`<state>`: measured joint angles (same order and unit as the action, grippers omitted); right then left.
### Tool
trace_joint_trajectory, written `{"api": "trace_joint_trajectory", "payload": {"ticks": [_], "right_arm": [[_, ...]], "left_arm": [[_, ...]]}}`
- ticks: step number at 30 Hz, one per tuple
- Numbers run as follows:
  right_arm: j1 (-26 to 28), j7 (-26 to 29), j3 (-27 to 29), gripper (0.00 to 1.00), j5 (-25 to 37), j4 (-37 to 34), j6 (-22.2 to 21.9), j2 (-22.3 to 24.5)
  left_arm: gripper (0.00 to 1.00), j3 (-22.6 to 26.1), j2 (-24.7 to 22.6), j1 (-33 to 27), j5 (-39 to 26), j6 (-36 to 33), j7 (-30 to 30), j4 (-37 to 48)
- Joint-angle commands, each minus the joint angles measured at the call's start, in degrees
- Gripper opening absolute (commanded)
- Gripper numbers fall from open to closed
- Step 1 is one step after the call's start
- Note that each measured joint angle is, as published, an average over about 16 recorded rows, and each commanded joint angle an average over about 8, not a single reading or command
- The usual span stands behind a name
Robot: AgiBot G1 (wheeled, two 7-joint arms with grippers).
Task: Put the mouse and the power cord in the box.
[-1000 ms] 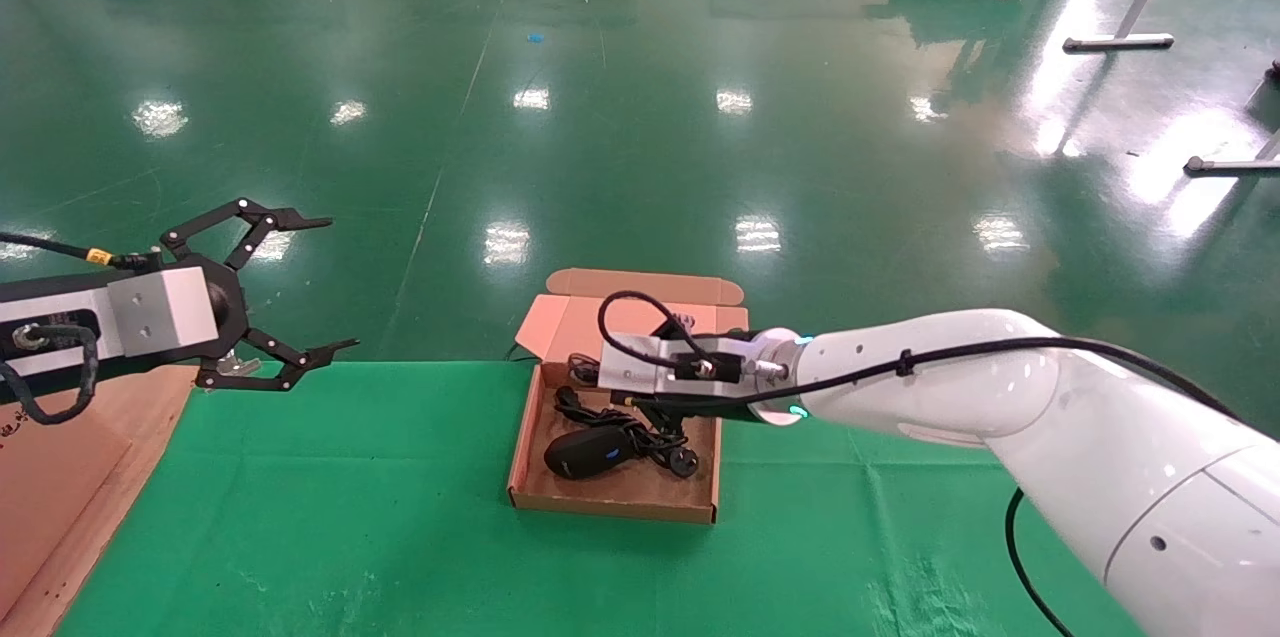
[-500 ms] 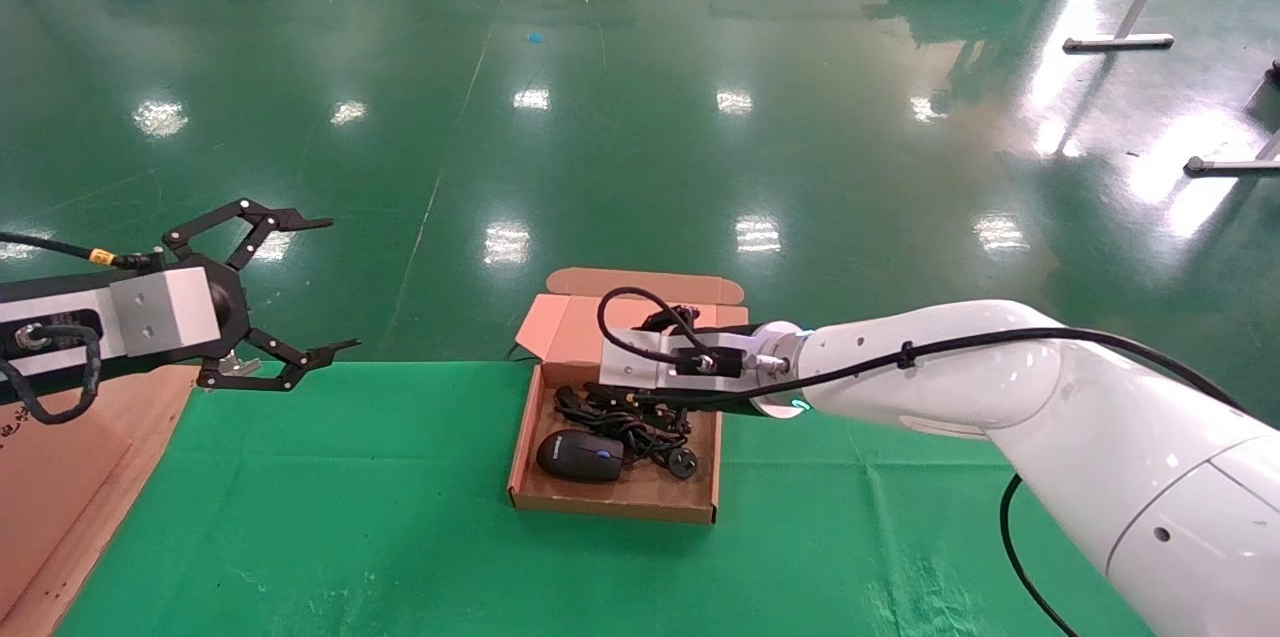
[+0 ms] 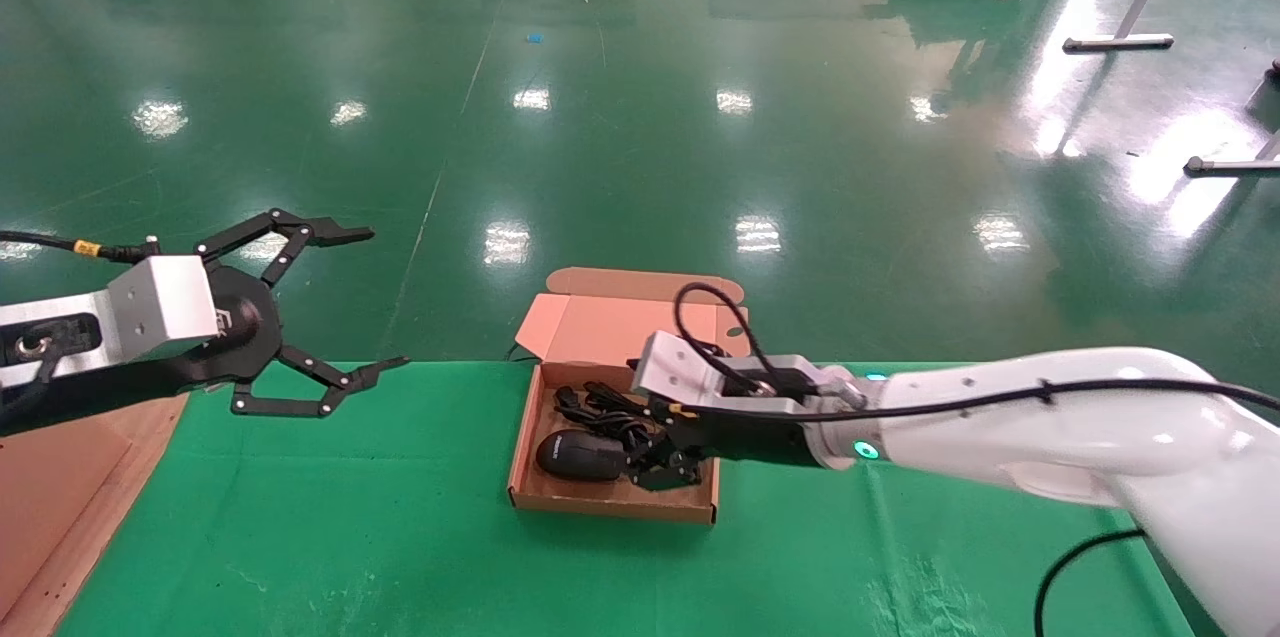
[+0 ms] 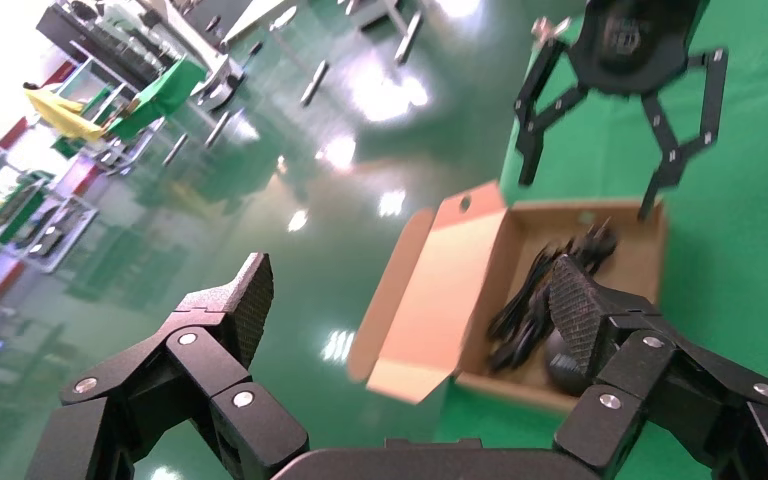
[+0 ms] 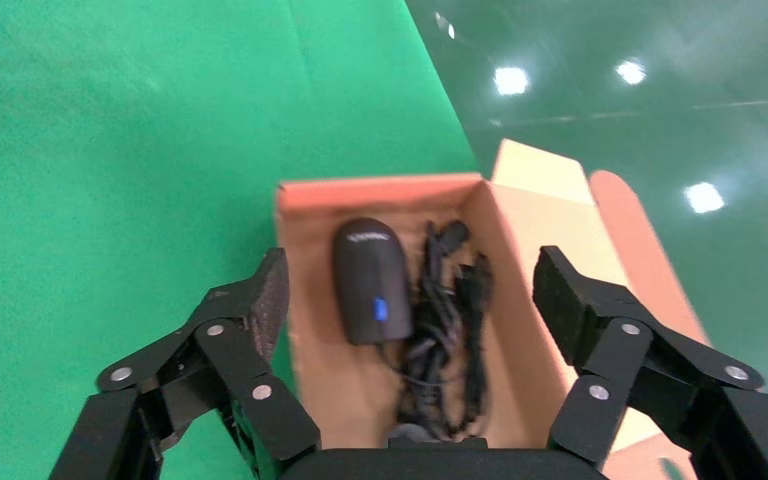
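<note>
Landmark: the box (image 3: pixel 612 502), open on the green cloth (image 3: pixel 350 537), lid flap thrown back at its far side.

1. Right gripper (image 3: pixel 668 452). Poised low over the near right part of the box, arm reaching in from the right. Fingers (image 5: pixel 250 300) spread wide with nothing between them, as its wrist view shows.

2. Mouse (image 3: pixel 582 454). Lying inside the box, toward its near left corner, flat on the cardboard floor; blue mark visible in the right wrist view.

3. Power cord (image 5: pixel 445 310). Loose black bundle inside the box, just beside the mouse on its right and running toward the far wall. Where the mouse's own thin cable ends and this one begins cannot be told.

4. Lid flap (image 3: pixel 625 322). Hinged at the far wall of the box, standing open.

5. Left gripper (image 3: pixel 335 309). Held in the air well to the left of the box, beyond its far-left corner, fingers spread, carrying nothing.

Risk, as judged: both items appear to be in place. The open right fingers hang close above the cord bundle, so a loop could catch on a fingertip when the arm lifts away, dragging the cord or mouse back out, or shifting the light box on the cloth.
</note>
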<state>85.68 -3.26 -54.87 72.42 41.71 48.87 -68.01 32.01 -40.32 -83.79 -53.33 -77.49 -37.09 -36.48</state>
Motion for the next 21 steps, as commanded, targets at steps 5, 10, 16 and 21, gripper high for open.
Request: {"api": "trace_joint_trajectory", "payload": {"ticks": [5, 10, 16, 21], "right_arm": [[-3.19, 1.85, 5.13, 1.00, -4.04, 4.21, 4.86, 4.36], [-5.83, 3.39, 9.40, 1.00, -7.39, 7.71, 8.91, 7.98], [-9.02, 5.24, 14.53, 1.00, -11.43, 11.92, 13.77, 12.34], [-11.69, 6.79, 18.84, 1.00, -14.82, 15.45, 17.85, 16.00]], "left_arm": [[1.00, -2.16, 0.72, 3.00, 1.55, -1.11, 6.46, -5.01], [1.00, -3.95, 1.31, 5.50, 2.84, -2.03, 11.83, -9.17], [1.00, -6.11, 2.03, 8.50, 4.38, -3.14, 18.29, -14.19], [1.00, -7.92, 2.63, 11.02, 5.68, -4.07, 23.71, -18.39]]}}
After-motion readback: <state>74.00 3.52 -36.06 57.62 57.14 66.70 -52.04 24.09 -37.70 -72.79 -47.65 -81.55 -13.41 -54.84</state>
